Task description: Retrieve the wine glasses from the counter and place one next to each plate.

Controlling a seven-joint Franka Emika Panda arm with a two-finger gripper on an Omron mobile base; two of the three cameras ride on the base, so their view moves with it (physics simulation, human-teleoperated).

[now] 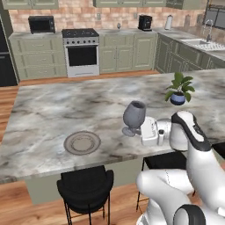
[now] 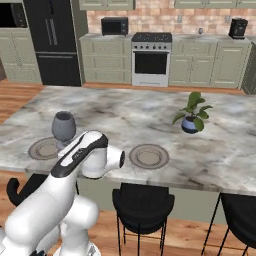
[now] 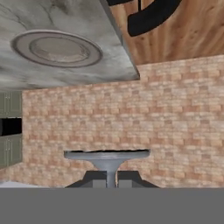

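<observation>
A large dark grey wine glass (image 1: 134, 115) stands upright over the marble island counter (image 1: 52, 110), and my gripper (image 1: 137, 128) is shut on its stem from the right. The hand view is upside down: the stem sits between my fingertips (image 3: 107, 178) with the disc foot (image 3: 107, 154) just past them. I cannot tell whether the foot touches the marble. One beige plate (image 1: 82, 143) lies left of the glass (image 2: 64, 126), near the front edge. A second plate (image 2: 149, 156) lies further right. A small pale wine glass (image 2: 200, 31) stands on the back counter.
A potted plant (image 1: 178, 92) sits on the island to the right of the glass. Black stools (image 1: 85, 186) stand below the front edge. A stove (image 1: 81, 50), a microwave (image 1: 41, 24) and a sink (image 1: 197, 41) line the far walls.
</observation>
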